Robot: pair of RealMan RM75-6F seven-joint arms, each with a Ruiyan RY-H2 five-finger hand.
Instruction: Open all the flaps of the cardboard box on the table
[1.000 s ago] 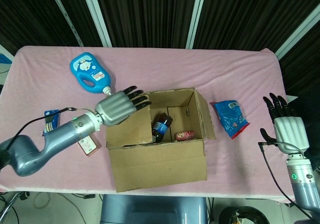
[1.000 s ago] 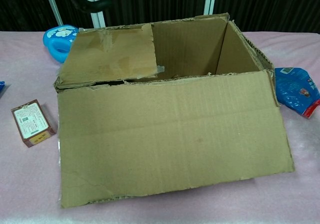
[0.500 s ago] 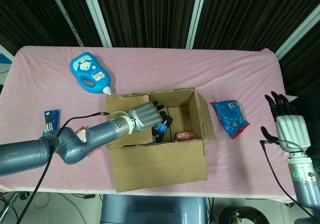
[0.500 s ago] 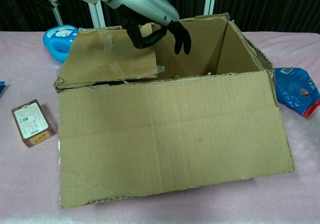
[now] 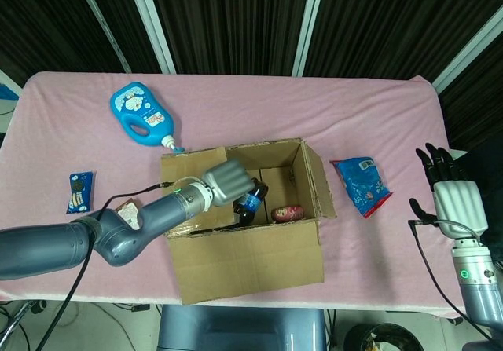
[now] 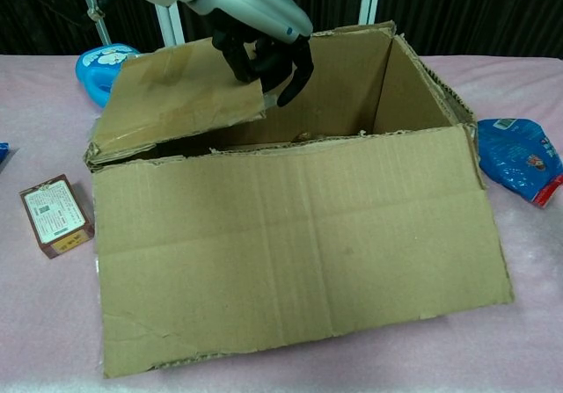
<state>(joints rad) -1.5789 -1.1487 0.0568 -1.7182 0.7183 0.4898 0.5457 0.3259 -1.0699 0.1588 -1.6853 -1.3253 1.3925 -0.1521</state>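
Left flap (image 6: 176,94) has lifted, gripped at its edge by left hand (image 6: 259,46); right hand (image 5: 452,190) spread.

Brown cardboard box (image 6: 299,235), left flap (image 6: 176,94) half-raised

A pink cloth (image 5: 314,107) covers the table; behind the table stands a dark slatted wall (image 5: 236,21) with white strips (image 5: 149,21).

Left hand (image 6: 264,54) on raised box flap (image 6: 176,98)
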